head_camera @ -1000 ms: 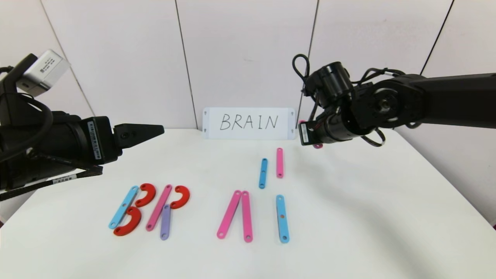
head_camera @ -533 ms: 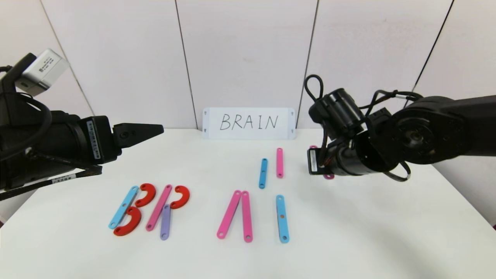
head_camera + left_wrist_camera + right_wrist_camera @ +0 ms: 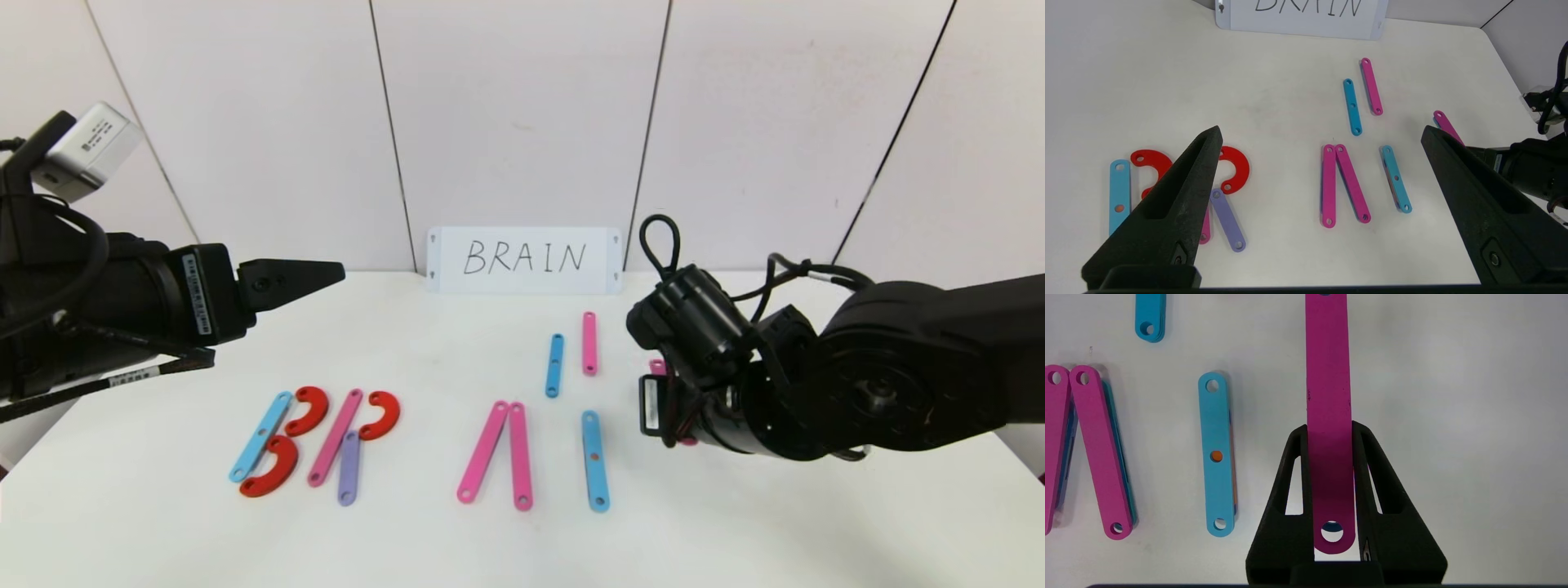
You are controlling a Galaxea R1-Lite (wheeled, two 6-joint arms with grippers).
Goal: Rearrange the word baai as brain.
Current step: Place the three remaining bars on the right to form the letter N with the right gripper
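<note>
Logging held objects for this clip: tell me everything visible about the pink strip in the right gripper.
The pink strip is a flat, straight, magenta piece with rounded ends that looks like matte plastic. A round hole shows near its gripped end. The right gripper is shut on it, one finger pressing each long edge, and most of its length sticks out past the fingertips. It hangs above the white table, to the robot's right of the long blue strip, apart from every other piece. In the head view the arm hides nearly all of it.

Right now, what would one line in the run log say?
right claw: shut on pink strip, right of blue I strip | left claw: open, idle
</note>
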